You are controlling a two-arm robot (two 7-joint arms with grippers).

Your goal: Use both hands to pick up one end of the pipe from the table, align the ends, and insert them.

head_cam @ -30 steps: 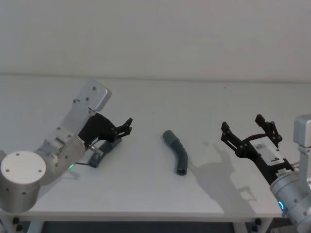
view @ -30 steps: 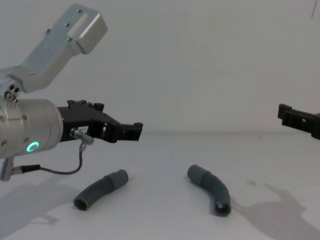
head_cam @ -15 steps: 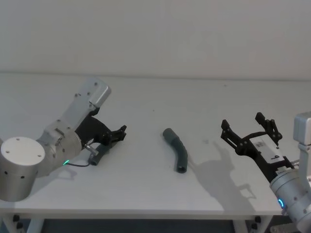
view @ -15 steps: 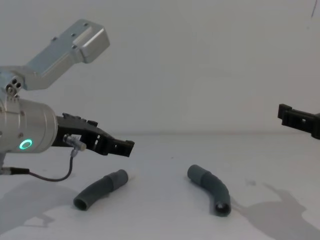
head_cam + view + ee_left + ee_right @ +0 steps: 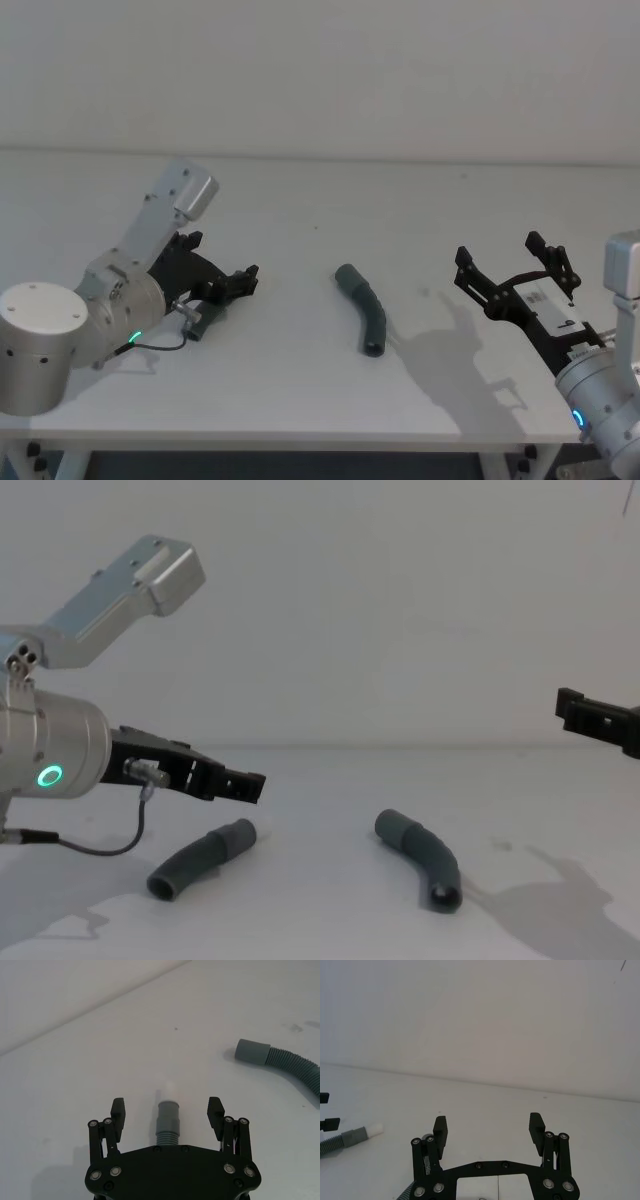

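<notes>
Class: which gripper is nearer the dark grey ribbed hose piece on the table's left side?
Left. The black left gripper hangs open over that hose piece; the black right gripper hovers open far across the white table.

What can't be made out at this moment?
Head view: the left pipe piece is mostly hidden under the left gripper.
Chest view: the right gripper is cut off by the right edge.
Left wrist view: the right pipe piece is cut off by the picture's edge.

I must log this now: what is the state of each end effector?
Left end effector: open, above the left pipe piece, not gripping it.
Right end effector: open, empty.
</notes>
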